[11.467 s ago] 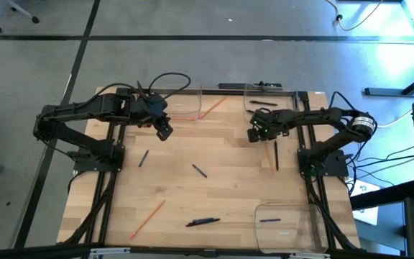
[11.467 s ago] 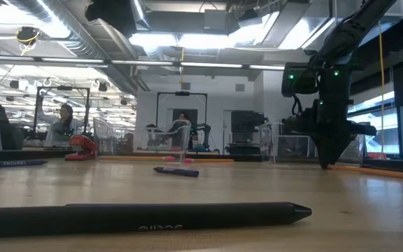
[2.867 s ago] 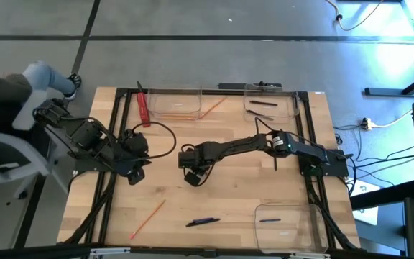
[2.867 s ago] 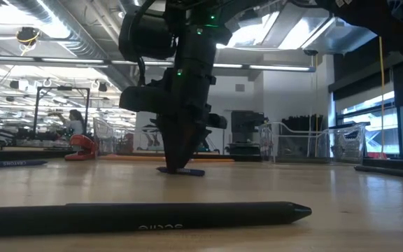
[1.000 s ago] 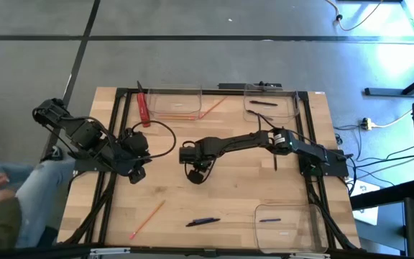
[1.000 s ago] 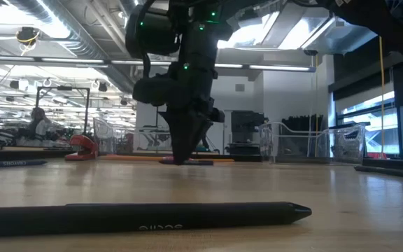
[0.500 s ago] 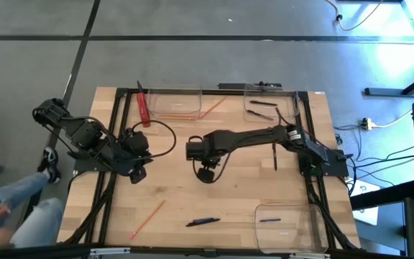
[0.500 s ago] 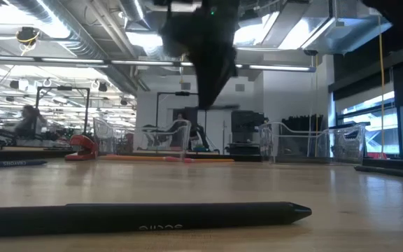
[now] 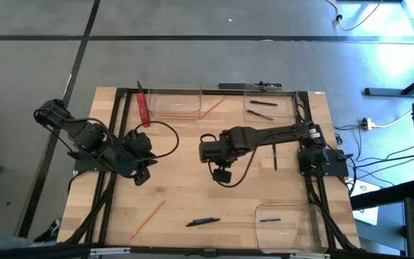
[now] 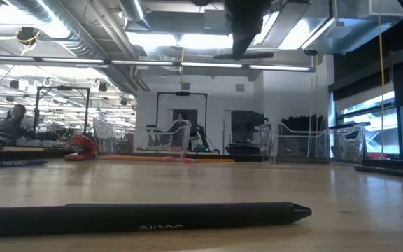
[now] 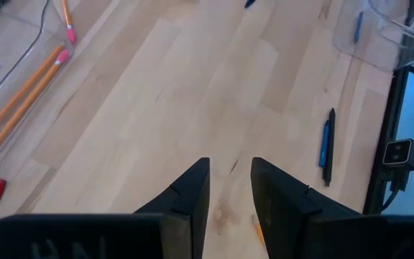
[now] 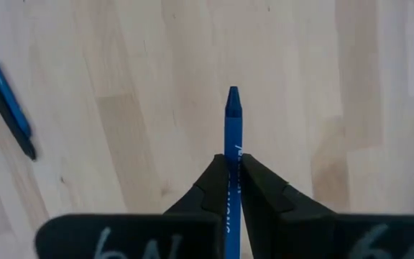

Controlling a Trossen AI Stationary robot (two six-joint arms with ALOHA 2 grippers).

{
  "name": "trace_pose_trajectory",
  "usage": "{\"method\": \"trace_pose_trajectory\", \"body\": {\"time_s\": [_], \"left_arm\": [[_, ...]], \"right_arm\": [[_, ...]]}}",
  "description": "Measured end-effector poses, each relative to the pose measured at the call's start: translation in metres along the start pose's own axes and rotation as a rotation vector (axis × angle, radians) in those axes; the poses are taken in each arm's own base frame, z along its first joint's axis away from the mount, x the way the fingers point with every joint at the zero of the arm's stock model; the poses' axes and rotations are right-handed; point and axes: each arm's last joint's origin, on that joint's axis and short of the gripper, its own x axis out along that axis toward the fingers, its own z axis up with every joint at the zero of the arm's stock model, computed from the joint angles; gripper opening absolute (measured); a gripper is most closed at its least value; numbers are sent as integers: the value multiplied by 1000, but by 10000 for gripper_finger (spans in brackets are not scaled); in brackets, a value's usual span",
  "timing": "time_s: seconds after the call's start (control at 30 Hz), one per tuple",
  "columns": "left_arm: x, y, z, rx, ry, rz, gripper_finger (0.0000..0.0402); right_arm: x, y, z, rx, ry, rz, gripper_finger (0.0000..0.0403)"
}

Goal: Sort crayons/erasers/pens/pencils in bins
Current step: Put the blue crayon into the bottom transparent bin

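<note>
**Right gripper holds a blue crayon above mid-table**

From my low camera I only get the right gripper's dark fingers, hanging down near the top edge. A black pen lies across the foreground, its left end out of frame.

On the right wrist feed, the right gripper is closed on a blue crayon. The crayon's long axis runs straight out between the fingers, its pointed tip forward, and its rear end runs out of the picture. A black pen and a blue crayon lie side by side on the wood off to one side, partly cropped.

Overhead, the right arm stretches from its base across to the table's middle, with the right gripper over bare wood; the crayon is too small to make out there.

The left gripper sits near the table's left side, arm folded back. Its fingers stand slightly apart with nothing between them.

The far bin holds pencils, lying roughly parallel. The near-right bin holds one pen.
</note>
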Motion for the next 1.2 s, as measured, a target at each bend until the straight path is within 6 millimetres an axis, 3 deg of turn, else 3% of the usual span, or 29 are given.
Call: {"method": "trace_pose_trajectory", "body": {"time_s": [0.37, 0.7, 0.93, 1.2], "left_arm": [[15, -12, -2, 32, 35, 35, 96], [14, -17, -2, 25, 19, 1, 96], [14, -21, 1, 29, -11, -42, 96], [12, -25, 1, 45, -32, -75, 96]], "right_arm": [[-25, 16, -32, -56, 122, 0, 28], [-67, 38, -63, -85, 38, 64, 28], [-86, 39, -86, -83, 7, 80, 28], [-93, 36, -134, -40, 82, 125, 28]]}}
